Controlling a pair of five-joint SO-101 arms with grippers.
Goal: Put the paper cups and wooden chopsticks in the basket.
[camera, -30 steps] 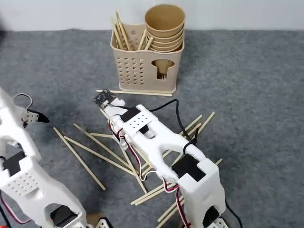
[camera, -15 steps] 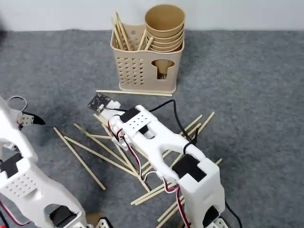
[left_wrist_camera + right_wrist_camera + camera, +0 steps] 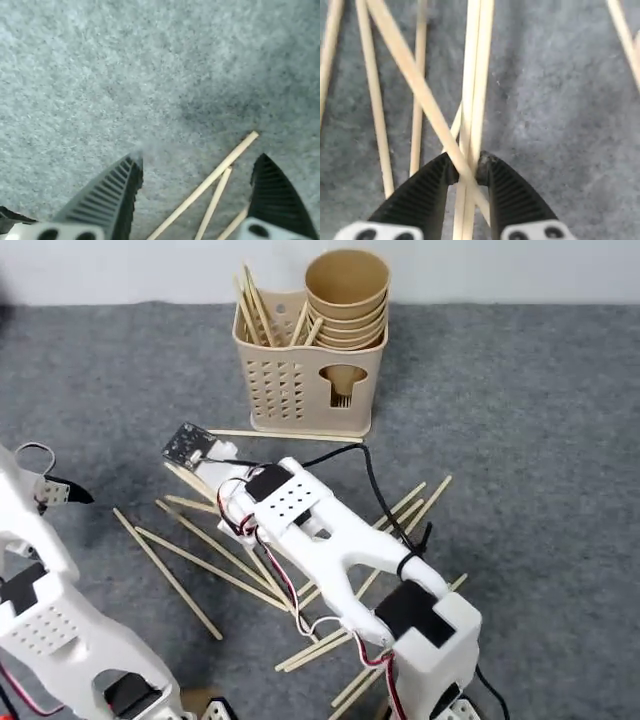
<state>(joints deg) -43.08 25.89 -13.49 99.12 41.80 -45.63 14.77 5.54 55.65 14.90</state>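
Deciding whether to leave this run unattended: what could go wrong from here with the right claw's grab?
1. The right claw is shut on one chopstick, but it crosses just above a pair on the table right at the tips. A low move may drag or flick them.
2. The basket already holds leaning chopsticks beside the paper cups. The held chopstick could snag on them or on the rim going in.

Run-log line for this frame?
right gripper: shut on one chopstick | left gripper: open above carpet | basket: cups inside
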